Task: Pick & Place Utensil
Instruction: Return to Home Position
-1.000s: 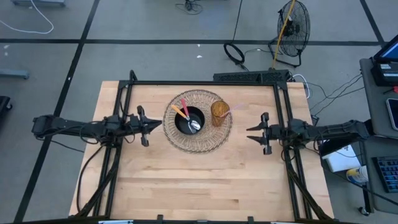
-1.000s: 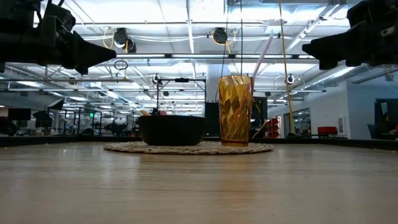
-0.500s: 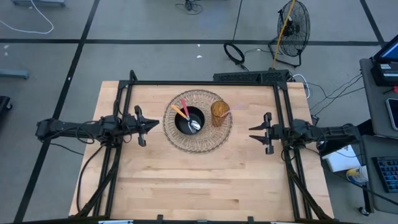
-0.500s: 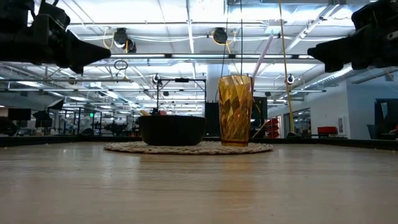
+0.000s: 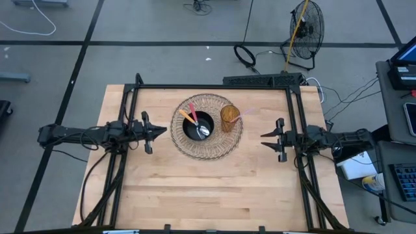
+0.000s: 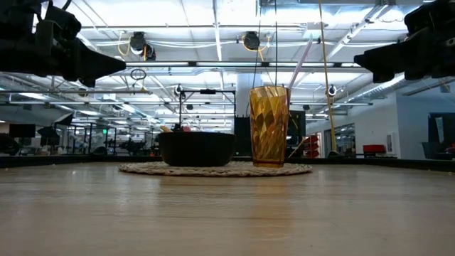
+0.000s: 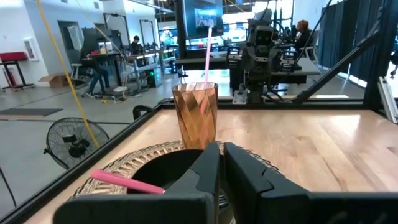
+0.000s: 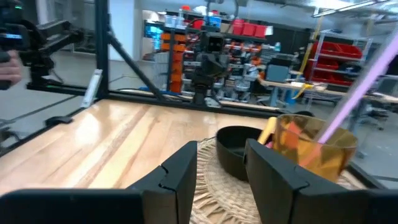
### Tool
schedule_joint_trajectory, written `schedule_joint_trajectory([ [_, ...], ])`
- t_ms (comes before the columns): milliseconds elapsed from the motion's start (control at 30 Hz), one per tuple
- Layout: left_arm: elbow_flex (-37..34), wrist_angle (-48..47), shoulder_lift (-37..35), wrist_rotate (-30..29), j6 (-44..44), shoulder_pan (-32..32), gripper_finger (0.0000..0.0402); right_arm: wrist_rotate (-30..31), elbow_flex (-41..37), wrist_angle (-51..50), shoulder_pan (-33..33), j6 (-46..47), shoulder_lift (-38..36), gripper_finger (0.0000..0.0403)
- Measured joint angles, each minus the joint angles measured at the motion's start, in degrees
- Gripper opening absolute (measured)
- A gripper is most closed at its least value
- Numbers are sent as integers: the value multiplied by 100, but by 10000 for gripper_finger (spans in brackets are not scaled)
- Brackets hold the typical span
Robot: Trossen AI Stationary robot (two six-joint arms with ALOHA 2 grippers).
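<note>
Table [image 5: 195,195], contents from left to right:

- Left gripper [image 5: 164,130]: hangs above the left edge, well apart from the mat. Its claw is clenched on nothing.
- Woven mat [image 5: 207,148]: lies at the far centre.
- Black bowl [image 5: 207,120]: sits on the mat and holds the yellow spoon [image 5: 186,116] and a pink-handled utensil [image 5: 193,111], both leaning on its left rim.
- Orange cup [image 5: 227,117]: stands upright on the mat, just right of the bowl.
- Pink straw [image 5: 244,114]: stands in the cup, tilted right.
- Right gripper [image 5: 263,140]: hangs above the right edge with its claw released, carrying nothing.

Status: every placement appears done. By my reckoning, only parking the arms at home remains.
</note>
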Motion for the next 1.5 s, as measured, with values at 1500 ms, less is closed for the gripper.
schedule_joint_trajectory([
  [1500, 9, -1707, -1201, 1152, 544, -2, 24, 392, 0, -292, 154, 370, 2, 128],
])
